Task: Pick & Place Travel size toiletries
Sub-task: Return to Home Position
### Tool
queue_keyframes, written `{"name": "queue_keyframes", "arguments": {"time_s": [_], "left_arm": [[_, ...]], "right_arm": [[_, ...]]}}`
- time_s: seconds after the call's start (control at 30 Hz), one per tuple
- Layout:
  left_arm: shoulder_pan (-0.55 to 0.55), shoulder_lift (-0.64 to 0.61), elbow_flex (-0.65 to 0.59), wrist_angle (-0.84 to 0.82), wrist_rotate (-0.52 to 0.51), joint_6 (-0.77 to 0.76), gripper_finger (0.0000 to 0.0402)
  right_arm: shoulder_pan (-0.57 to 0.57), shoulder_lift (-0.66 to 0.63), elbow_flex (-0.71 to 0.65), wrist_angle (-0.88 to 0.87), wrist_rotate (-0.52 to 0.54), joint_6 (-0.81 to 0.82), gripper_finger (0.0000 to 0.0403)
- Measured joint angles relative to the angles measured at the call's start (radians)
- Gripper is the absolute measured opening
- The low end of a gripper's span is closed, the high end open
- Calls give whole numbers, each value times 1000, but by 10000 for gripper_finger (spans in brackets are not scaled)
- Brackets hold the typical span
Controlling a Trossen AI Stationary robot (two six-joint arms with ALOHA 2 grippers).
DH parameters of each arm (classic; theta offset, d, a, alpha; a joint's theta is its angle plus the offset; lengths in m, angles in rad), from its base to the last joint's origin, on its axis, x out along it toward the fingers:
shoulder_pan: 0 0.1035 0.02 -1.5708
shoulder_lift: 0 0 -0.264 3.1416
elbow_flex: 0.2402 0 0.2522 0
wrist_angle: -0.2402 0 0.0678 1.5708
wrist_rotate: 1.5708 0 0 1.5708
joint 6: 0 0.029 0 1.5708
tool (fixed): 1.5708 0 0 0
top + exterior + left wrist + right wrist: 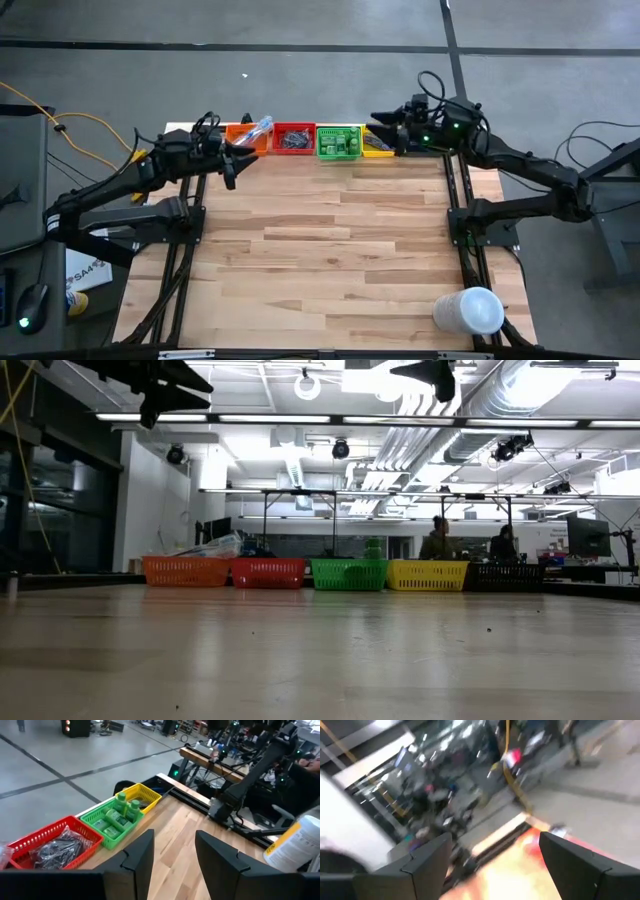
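The toiletries lie sorted in bins along the table's far edge. Clear-wrapped toothbrushes (258,128) stick out of the orange bin (243,133). Dark round bundles (59,849) fill the red bin (293,138). Stubby green bottles (122,810) stand in the green bin (338,143). Dark slim items lie in the yellow bin (377,146). My left gripper (233,163) hangs open and empty above the table, just in front of the orange bin. My right gripper (385,122) hovers open and empty over the yellow bin's far side; its wrist view is blurred.
A large white cylinder (468,310) lies near the table's near right corner. The low view shows a black bin (505,576) to the right of the yellow one, and people (438,540) in the room behind. Bare wood spans the table's middle (330,240).
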Motion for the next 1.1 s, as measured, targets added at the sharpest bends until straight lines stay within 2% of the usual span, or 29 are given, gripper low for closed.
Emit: {"name": "queue_keyframes", "arguments": {"time_s": [0.1,0.2,0.3,0.4,0.47,0.63,0.9,1.1], "left_arm": [[0,-1,0,26,43,29,143],[-1,-18,-1,76,135,105,143],[-2,-52,-6,88,202,170,143],[-30,-100,-64,109,208,189,143],[-60,-137,-122,147,187,189,143],[-164,-225,-296,327,166,168,143],[-332,-294,-489,461,70,189,143],[-389,-378,-626,569,55,169,143]], "right_arm": [[0,1,0,-58,-90,44,295],[8,-10,-1,-64,-154,-55,295],[62,-46,0,-48,-110,-105,295],[136,-83,-54,-4,-22,-109,295],[191,-104,-141,105,6,-109,295],[310,-140,-408,480,-7,-52,295],[484,-145,-701,775,264,-27,295],[532,-145,-882,1038,270,-41,295]]}}
